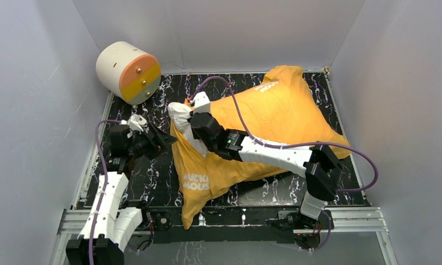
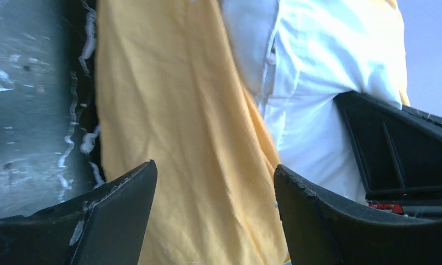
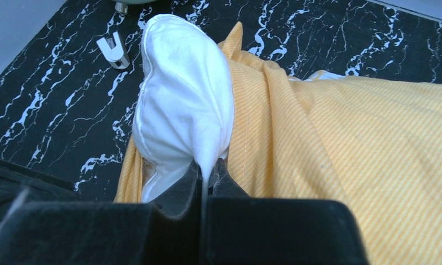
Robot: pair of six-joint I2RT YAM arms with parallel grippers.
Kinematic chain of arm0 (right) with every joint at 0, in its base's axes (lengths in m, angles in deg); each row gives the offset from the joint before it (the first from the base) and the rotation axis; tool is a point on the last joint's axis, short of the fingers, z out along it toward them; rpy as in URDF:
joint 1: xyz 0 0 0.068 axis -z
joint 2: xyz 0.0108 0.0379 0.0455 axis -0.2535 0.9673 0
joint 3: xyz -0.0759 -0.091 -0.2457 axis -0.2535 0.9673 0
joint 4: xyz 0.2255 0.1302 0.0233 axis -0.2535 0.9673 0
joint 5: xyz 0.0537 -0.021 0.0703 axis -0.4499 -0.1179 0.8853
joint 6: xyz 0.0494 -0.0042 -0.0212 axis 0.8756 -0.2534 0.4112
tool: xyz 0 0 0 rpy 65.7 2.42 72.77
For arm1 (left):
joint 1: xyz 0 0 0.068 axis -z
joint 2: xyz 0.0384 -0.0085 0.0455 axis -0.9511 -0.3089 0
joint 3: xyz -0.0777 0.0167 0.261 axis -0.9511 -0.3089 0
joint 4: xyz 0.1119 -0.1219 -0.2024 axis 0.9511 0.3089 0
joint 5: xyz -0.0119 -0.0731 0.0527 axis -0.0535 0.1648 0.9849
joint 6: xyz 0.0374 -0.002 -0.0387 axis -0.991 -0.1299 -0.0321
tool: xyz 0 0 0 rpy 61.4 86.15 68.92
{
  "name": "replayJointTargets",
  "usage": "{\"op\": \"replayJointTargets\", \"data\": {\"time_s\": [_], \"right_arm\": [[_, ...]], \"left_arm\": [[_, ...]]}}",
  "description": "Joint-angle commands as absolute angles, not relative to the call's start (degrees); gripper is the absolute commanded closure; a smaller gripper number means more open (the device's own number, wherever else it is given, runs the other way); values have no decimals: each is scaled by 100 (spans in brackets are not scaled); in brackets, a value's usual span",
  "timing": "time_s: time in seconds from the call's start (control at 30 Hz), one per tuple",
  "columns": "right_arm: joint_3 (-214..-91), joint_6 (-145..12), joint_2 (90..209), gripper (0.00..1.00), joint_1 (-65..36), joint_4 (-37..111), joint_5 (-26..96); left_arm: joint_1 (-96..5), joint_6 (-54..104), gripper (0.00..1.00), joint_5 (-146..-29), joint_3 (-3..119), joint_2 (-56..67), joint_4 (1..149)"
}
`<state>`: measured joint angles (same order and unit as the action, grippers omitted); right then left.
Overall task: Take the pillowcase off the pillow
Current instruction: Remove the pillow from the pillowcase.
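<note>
Here, the relation that matters is at the left edge of the bundle. The pillowcase [image 1: 274,116] lies orange-yellow face up on the table [image 1: 152,182], with its long axis running diagonally from the near left toward the far right corner. Its open mouth faces left, and a white corner of the pillow [image 3: 180,99] pokes out there.

The right arm reaches across the top of the case. Its right end effector [image 3: 205,174] is pressed together on that white corner, pinching pillow fabric and no orange cloth as far as the wrist view shows.

The left end effector [image 1: 163,138] sits just beside the case's left hem, well above the table. Its fingers are spread wide with nothing between them. From its wrist camera, the orange cloth lies straight ahead and the white corner is a little to the right, with the right arm's black end effector behind it.

The case is the only container in play here. It holds nearly the whole pillow, since only that one corner is out, so I judge the removal barely begun.

The left arm is nearer the hem. The coming move probably calls for it to close on orange cloth alone, just ahead of its fingers. The case could then be drawn away along the diagonal while the right arm anchors the pillow. Catching white fabric along with the orange would lock the two together.

A cream cylinder [image 1: 127,72] with an orange-yellow end rests at the far left corner, well apart from all this.
</note>
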<state>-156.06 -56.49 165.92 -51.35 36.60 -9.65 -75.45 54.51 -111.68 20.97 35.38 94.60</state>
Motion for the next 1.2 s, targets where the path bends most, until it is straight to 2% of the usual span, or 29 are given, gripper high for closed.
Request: {"op": "replayJointTargets", "data": {"time_s": [0.0, 0.07, 0.1, 0.23, 0.27, 0.43, 0.63, 0.73, 0.83, 0.9, 1.0, 1.07, 1.1, 1.13, 1.17], "right_arm": [[-15924, -5345, 16495, 100, -5149, 3239, -554], [-16018, -5399, 16578, 100, -5149, 3363, -446], [-16015, -5431, 16590, 100, -5149, 3344, -418], [-15659, -5835, 16465, 100, -5142, 2535, -539], [-15712, -5904, 16467, 100, -5119, 2497, -823], [-16582, -6040, 16746, 100, -4637, 2768, -1384], [-17190, -5803, 16805, 100, -4049, 2454, -904], [-17281, -5791, 16814, 100, -4031, 2419, 13], [-17170, -5729, 16785, 99, -4068, 2846, 1507], [-17390, -5683, 16835, 84, -4086, 3673, 2472], [-17848, -5557, 16809, 75, -4166, 5143, 2749], [-17763, -5521, 16540, 65, -4256, 5755, 3035], [-17553, -5512, 16312, 57, -4343, 5909, 3020], [-17287, -5456, 16073, 43, -4467, 5960, 2888], [-16907, -5339, 15810, 36, -4625, 6016, 2594]], "left_arm": [[-6639, 5722, 24, -11203, 2264, 2915, 9018], [-5996, 5744, 26, -10685, 2417, 2660, 9043], [-5889, 5760, 33, -10445, 2432, 2617, 9046], [-5632, 5794, 94, -9841, 2140, 2859, 9251], [-5622, 5840, 100, -9691, 2009, 3085, 9403], [-5607, 6360, 100, -9760, 1033, 4298, 9626], [-5543, 6781, 100, -9834, 371, 4980, 9897], [-5518, 6781, 100, -9813, 389, 4928, 9921], [-5518, 6724, 100, -9930, 420, 4694, 9889], [-5513, 6678, 100, -9952, 475, 4594, 9837], [-5513, 6609, 100, -9940, 629, 4530, 9774], [-5514, 6541, 100, -9930, 745, 4463, 9755], [-5513, 6512, 100, -9927, 785, 4433, 9736], [-5518, 6483, 100, -9941, 813, 4388, 9707], [-5514, 6476, 100, -9965, 828, 4342, 9683]]}}
